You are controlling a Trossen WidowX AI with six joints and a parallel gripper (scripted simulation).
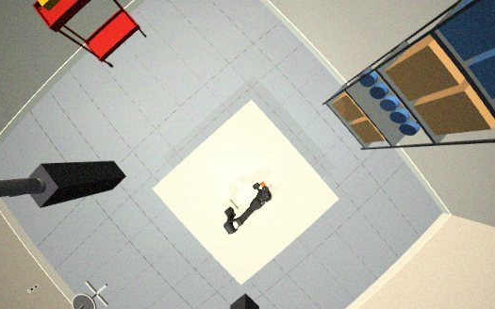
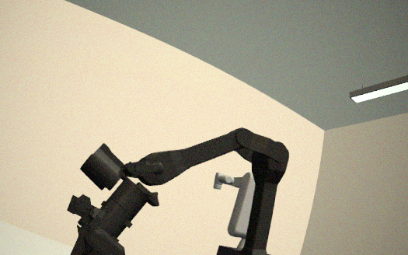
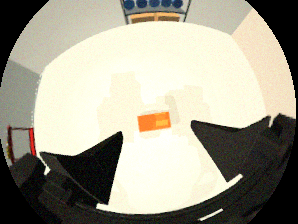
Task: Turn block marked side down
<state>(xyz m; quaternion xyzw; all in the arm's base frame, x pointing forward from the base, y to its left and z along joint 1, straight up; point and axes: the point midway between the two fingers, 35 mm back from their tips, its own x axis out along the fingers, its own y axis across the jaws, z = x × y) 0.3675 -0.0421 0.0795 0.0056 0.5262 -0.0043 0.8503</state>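
Observation:
An orange block [image 1: 262,184] [image 3: 154,121] lies on the pale table [image 1: 194,188] [image 3: 70,90]. The wrist view shows its face towards the camera, with a lighter yellow-orange patch on its right half; whether this is the mark or light is unclear. No dark marking shows. My gripper [image 3: 157,129] is open and empty, pointing down over the block. In the wrist view the block appears between and slightly beyond the two fingertips, apart from both. The exterior view shows the arm and wrist, but the fingertips and the block are out of its frame.
The arm's base [image 1: 230,228] stands on the table, on the lower-left side from the block in the top view. A shelf rack [image 1: 437,137] with boxes and blue bins and a red cart [image 1: 114,35] stand away from the table.

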